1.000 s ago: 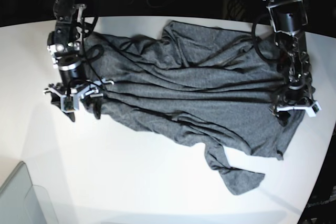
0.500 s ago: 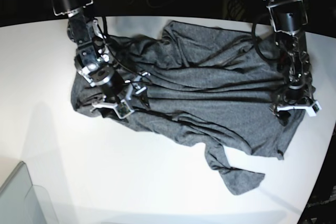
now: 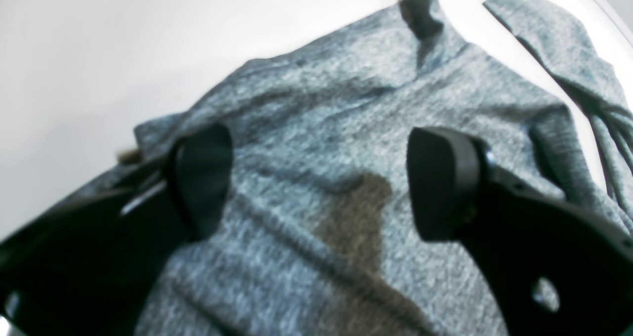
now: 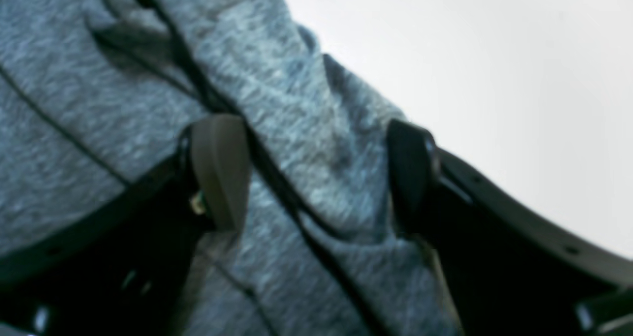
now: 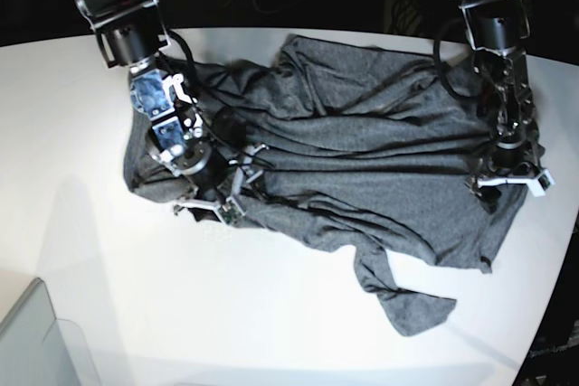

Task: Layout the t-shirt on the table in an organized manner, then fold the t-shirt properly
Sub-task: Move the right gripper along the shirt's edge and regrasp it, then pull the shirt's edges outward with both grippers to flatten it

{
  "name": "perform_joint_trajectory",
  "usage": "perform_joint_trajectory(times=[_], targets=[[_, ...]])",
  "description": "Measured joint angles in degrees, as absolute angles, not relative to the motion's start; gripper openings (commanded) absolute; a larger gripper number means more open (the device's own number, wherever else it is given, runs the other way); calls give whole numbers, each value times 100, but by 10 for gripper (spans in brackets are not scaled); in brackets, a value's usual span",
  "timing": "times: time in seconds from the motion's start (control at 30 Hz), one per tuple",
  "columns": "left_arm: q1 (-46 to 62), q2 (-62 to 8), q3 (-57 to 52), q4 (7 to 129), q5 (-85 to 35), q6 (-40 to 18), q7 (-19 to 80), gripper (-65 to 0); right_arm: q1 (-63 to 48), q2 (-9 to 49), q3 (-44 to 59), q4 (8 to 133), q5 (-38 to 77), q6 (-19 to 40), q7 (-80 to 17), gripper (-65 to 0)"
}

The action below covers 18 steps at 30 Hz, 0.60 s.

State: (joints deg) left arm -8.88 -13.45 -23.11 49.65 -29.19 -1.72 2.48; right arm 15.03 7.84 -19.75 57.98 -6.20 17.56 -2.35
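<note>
grey knit t-shirt point(image 5: 362, 151) rumpled across white tabletop point(image 5: 81, 250) | right claw point(image 4: 316, 172) wide, straddling a fold at shirt's 8 o'clock edge | left claw point(image 3: 316, 177) wide over 3 o'clock hem | advice: pinch one layer only, pull outward low

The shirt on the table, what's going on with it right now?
A two-armed robot is working a grey shirt that lies crumpled on the white table, not yet spread flat. The right claw stands open over the shirt's edge on one side. The left claw stands open over the cloth at the opposite side. Neither has gripped it.
</note>
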Motion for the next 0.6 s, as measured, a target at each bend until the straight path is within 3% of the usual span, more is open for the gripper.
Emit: perform_joint_trajectory(times=[0.2, 0.27, 0.6], targets=[[-886, -1345, -2311, 4965, -2919, -169, 248, -109, 1682, 775, -1538, 5581, -607, 1752, -259, -593], [-867, -1347, -2311, 4967, -2912, -174, 248, -109, 1699, 740, -1216, 5581, -591, 1747, -276, -650], [-810, -1332, -2311, 4989, -2899, -176, 161, -109, 2027, 202, 1170, 5437, -604, 1796, -329, -648]])
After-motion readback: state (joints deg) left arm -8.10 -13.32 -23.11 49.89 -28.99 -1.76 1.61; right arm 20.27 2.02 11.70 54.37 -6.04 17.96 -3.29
